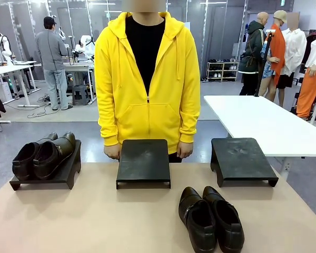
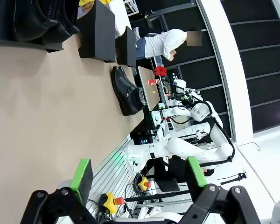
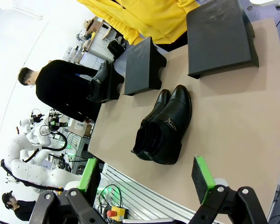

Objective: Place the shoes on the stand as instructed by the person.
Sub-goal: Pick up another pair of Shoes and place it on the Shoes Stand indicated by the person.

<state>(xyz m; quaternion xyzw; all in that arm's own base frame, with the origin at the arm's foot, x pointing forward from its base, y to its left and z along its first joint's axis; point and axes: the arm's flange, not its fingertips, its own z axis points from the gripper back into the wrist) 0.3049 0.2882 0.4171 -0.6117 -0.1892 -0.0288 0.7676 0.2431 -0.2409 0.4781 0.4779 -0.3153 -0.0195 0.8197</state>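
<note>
Left hand (image 2: 140,176), right hand (image 3: 146,178) held wide, empty — buckled shoes (image 1: 210,219) could be misplaced if the person's (image 1: 147,79) cue is misread.

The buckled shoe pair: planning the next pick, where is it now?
In the front view the buckled shoe pair lies on the table at near right, before the gap between the middle stand and the right stand.

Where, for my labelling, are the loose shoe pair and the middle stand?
Loose shoe pair (image 1: 189,199): front view, toe of its picture-left shoe.
Middle stand (image 1: 143,158): front view, centre of its top face.
</note>
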